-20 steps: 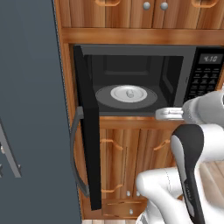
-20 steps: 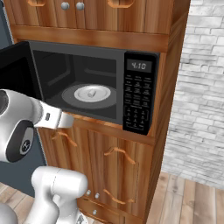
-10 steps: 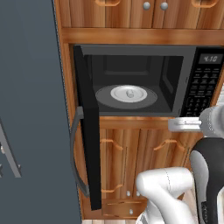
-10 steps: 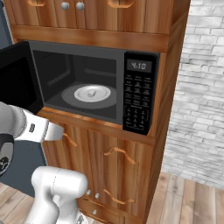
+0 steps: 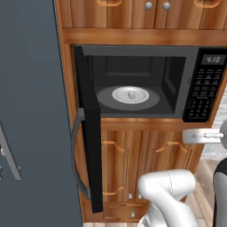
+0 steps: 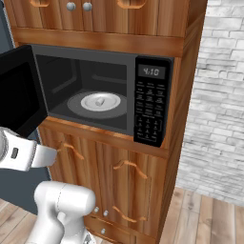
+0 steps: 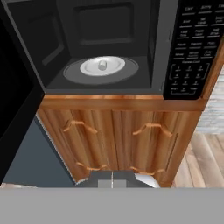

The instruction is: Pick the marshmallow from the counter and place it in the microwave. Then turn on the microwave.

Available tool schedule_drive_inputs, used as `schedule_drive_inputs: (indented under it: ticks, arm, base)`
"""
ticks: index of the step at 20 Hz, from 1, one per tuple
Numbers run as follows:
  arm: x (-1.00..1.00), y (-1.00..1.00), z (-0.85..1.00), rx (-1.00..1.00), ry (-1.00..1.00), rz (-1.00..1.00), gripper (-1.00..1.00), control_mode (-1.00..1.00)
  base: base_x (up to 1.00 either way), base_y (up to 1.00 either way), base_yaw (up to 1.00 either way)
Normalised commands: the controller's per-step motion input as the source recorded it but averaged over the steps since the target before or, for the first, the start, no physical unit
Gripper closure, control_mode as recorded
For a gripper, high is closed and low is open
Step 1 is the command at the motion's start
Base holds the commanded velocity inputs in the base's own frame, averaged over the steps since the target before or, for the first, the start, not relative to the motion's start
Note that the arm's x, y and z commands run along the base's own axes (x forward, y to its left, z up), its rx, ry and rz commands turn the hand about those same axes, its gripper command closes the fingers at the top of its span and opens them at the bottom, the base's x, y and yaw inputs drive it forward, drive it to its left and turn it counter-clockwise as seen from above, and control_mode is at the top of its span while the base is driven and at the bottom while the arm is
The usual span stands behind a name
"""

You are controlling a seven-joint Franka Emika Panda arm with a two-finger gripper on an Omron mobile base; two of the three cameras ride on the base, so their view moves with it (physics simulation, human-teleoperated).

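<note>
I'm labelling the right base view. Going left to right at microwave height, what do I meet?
Open black microwave door → small whitish marshmallow on the round white plate → black keypad panel with digital display → pale grey brick wall.

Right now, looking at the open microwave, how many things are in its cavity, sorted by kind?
Small whitish marshmallow lump: 1
Round white plate under it: 1
Grey glass turntable beneath the plate: 1
Total inside the black built-in microwave: 3
</note>
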Motion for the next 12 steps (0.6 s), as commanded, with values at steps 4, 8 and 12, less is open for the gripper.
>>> schedule_drive_inputs:
  ticks: [4, 8, 12]
  arm:
    - [-0.44, 0.0, 0.21, -0.01, -0.03, 0.0, 1.0, -1.0]
    - [-0.47, 0.0, 0.25, -0.01, -0.06, 0.0, 1.0, -1.0]
    - [-0.48, 0.01, 0.23, -0.02, -0.08, 0.0, 1.0, -1.0]
  base:
    - [0.0, 0.0, 0.0]
    - [0.0, 0.0, 0.0]
    - [0.0, 0.0, 0.0]
